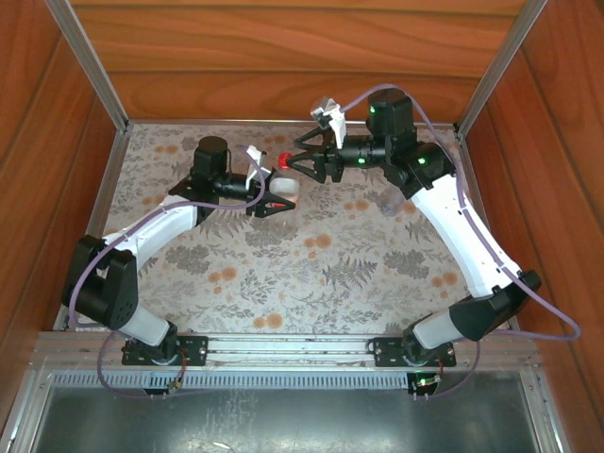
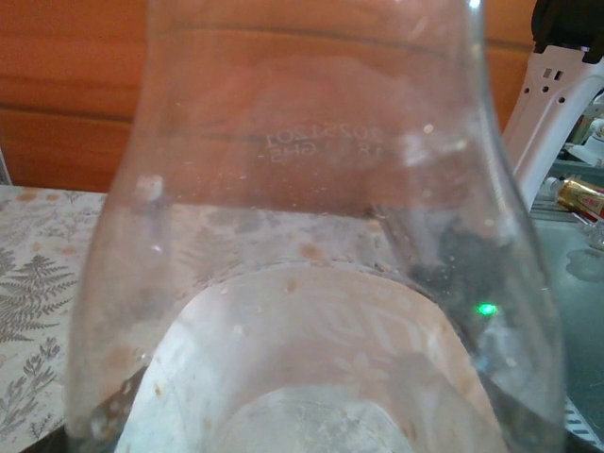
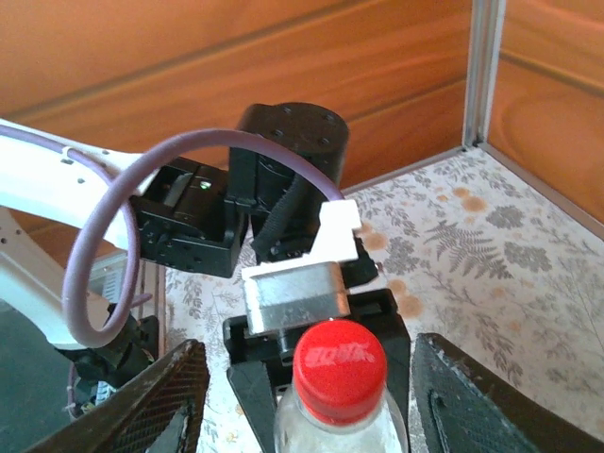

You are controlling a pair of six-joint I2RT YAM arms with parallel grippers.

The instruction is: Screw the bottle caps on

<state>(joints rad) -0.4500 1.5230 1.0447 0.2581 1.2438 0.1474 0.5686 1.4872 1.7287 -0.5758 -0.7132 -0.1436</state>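
On a fern-print table (image 1: 283,274) inside wood-panelled walls (image 1: 283,57), left fingers (image 1: 267,206) grip a clear bottle (image 2: 311,236) topped by its red cap (image 3: 340,368); right fingers (image 3: 472,396) flank the cap, open; the cap's white lettering is illegible.

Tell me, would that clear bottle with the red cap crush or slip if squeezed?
Probably light: the bottle looks empty, the patterned table showing through it. Its clear plastic wall likely dents under a hard squeeze. Smooth plastic may slip or twist in the left pincer holding it while the red cap gets turned.
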